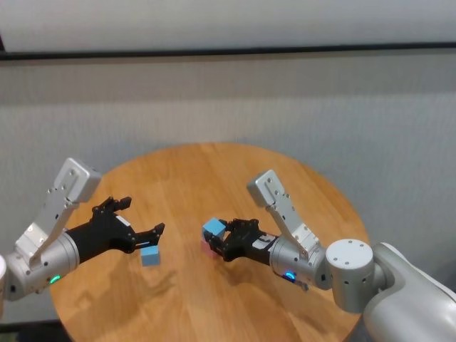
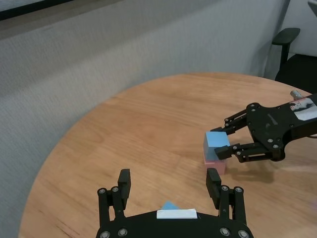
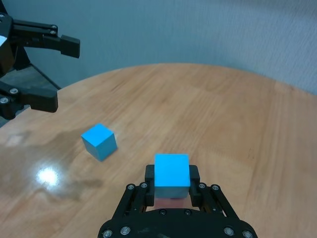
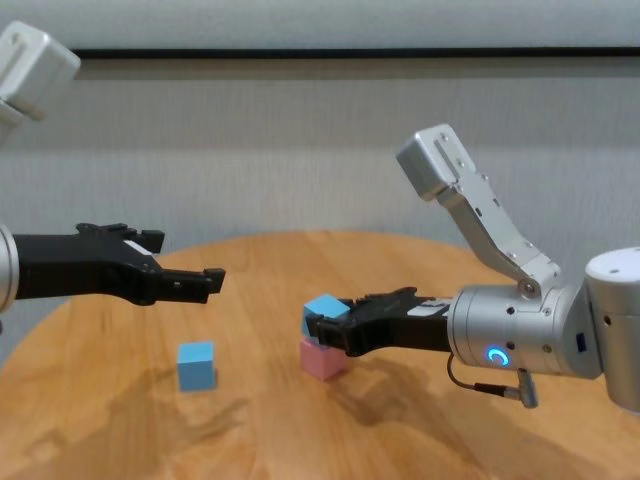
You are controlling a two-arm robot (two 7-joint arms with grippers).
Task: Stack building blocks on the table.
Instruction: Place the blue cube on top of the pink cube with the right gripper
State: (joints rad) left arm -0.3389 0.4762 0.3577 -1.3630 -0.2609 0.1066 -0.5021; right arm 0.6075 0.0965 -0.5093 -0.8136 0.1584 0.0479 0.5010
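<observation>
Light blue matte cube (image 4: 323, 309) gripped in closed right tool (image 4: 330, 327), seated skewed on pale pink cube (image 4: 322, 359); slip-off risked on release; left tool (image 4: 190, 281) held open above second blue cube (image 4: 196, 364) on round wood-plank tabletop (image 4: 420, 440).

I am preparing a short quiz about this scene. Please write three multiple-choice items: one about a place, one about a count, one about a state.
1. Where is the pink block?
A. under the held blue block
B. below the left gripper
C. off the table

2. How many blue blocks show?
A. one
B. two
C. three

3. How is the left gripper?
A. shut on a block
B. open, holding nothing
C. out of view

Answers: 1 A, the chest view shows pink directly beneath the right gripper's block. 2 B, one held, one loose blue block on the table. 3 B, its fingers stand apart above the loose block.
</observation>
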